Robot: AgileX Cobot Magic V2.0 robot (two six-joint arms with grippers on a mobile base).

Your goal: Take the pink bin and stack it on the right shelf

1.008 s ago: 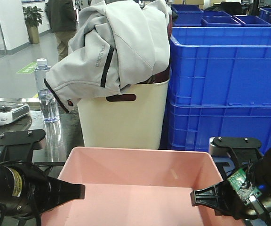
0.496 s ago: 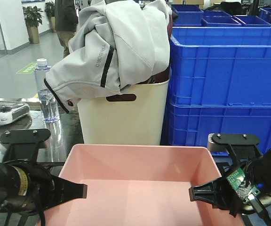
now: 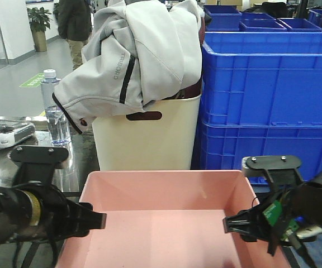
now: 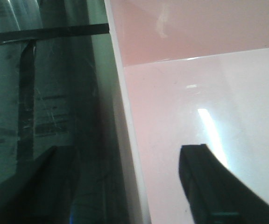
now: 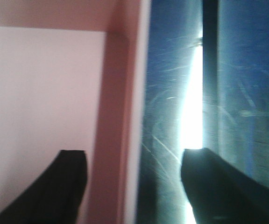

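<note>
The pink bin [image 3: 166, 215] lies low in the front view, a shallow pale pink tub with its opening up. My left gripper [image 3: 87, 222] is open and straddles the bin's left wall, one finger inside and one outside. In the left wrist view the left gripper [image 4: 125, 154] has the white rim between its fingers, with a gap on both sides, and the bin floor [image 4: 186, 93] lies to the right. My right gripper [image 3: 244, 228] is open and straddles the right wall. In the right wrist view the right gripper [image 5: 135, 158] has the pink wall [image 5: 116, 93] between its fingers.
A tall cream bin [image 3: 144, 139] with a grey jacket [image 3: 144, 50] draped over it stands just behind the pink bin. Stacked blue crates [image 3: 267, 100] fill the right. A water bottle [image 3: 55, 109] and a white controller [image 3: 4, 134] rest on the dark table [image 3: 77, 162] at the left. A person [image 3: 74, 22] stands far back.
Both grippers have slid a little forward along the bin's side walls. Both have opened. The person at the back has shifted.
</note>
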